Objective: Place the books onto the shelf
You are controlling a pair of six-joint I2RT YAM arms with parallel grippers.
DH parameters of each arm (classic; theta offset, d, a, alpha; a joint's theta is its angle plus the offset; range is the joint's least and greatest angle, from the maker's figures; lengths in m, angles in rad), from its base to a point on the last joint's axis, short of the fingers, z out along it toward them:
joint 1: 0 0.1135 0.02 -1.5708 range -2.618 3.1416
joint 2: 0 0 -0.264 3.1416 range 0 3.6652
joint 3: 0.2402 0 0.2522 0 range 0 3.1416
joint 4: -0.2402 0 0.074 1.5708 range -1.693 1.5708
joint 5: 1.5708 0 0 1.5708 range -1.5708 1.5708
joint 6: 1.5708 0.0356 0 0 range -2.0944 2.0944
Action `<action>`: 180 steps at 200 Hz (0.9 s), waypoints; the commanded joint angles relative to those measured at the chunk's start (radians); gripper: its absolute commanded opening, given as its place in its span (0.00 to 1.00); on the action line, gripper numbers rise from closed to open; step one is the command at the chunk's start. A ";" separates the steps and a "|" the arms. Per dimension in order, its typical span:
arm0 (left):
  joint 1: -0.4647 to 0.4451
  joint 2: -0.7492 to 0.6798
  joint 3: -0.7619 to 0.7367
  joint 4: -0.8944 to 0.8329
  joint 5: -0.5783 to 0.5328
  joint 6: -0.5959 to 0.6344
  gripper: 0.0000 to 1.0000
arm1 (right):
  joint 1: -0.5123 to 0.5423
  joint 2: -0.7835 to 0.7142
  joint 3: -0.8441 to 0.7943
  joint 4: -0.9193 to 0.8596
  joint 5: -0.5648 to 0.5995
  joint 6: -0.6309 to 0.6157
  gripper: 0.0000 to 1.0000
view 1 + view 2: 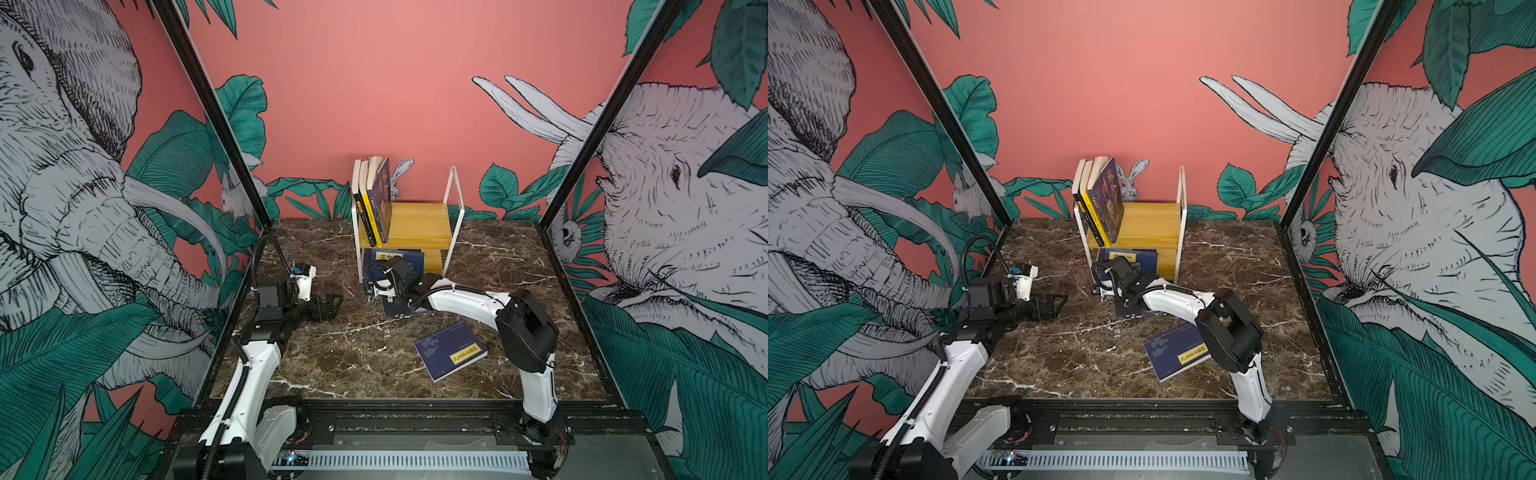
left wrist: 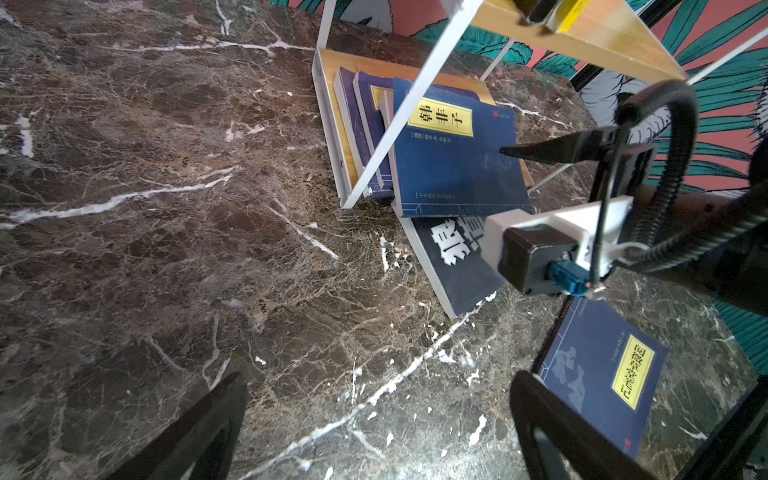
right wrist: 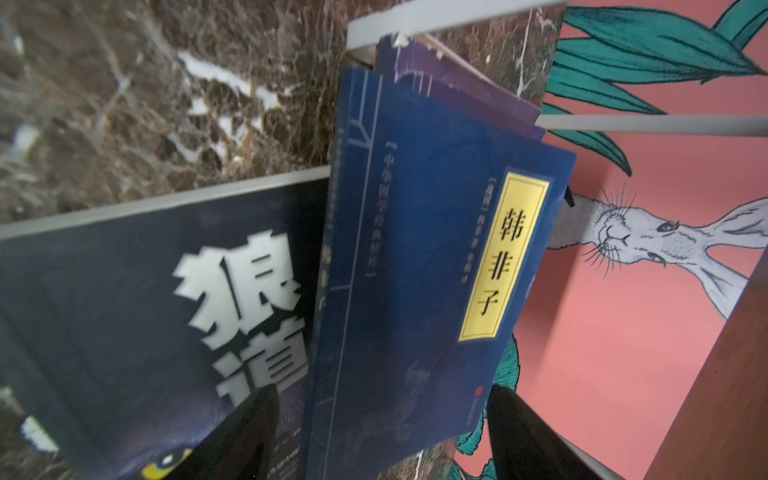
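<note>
The shelf (image 1: 419, 222) stands at the back centre. Three books (image 1: 376, 199) lean upright at its upper board's left end. Navy books (image 2: 363, 124) lean in the lower tier. My right gripper (image 3: 382, 436) is open at the lower tier's front. Its jaws straddle a navy book with a yellow label (image 3: 436, 270), and one finger (image 2: 540, 150) lies over the cover. That book's near end rests on a black book with white characters (image 2: 457, 270), which lies on the table. Another navy book (image 1: 451, 350) lies flat further forward. My left gripper (image 1: 331, 305) hangs open and empty to the left.
The marble table (image 1: 332, 365) is ringed by black frame posts and printed walls. The shelf's white wire end loops (image 1: 455, 208) stand at both ends. My right arm's elbow (image 1: 525, 332) rises over the table's right side, beside the flat navy book.
</note>
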 commanded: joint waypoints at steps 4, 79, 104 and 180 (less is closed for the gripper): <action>0.004 -0.004 -0.018 0.016 0.008 0.009 0.99 | -0.031 -0.057 -0.037 -0.042 -0.003 0.025 0.79; 0.009 0.002 -0.010 0.008 0.000 0.004 0.99 | -0.063 0.016 0.060 -0.035 0.042 0.026 0.68; 0.010 0.001 -0.012 0.008 0.006 0.003 0.99 | -0.068 0.030 0.081 -0.031 0.045 0.030 0.66; 0.010 0.016 -0.010 0.014 0.008 0.003 0.99 | -0.065 -0.053 0.005 -0.172 -0.138 0.126 0.75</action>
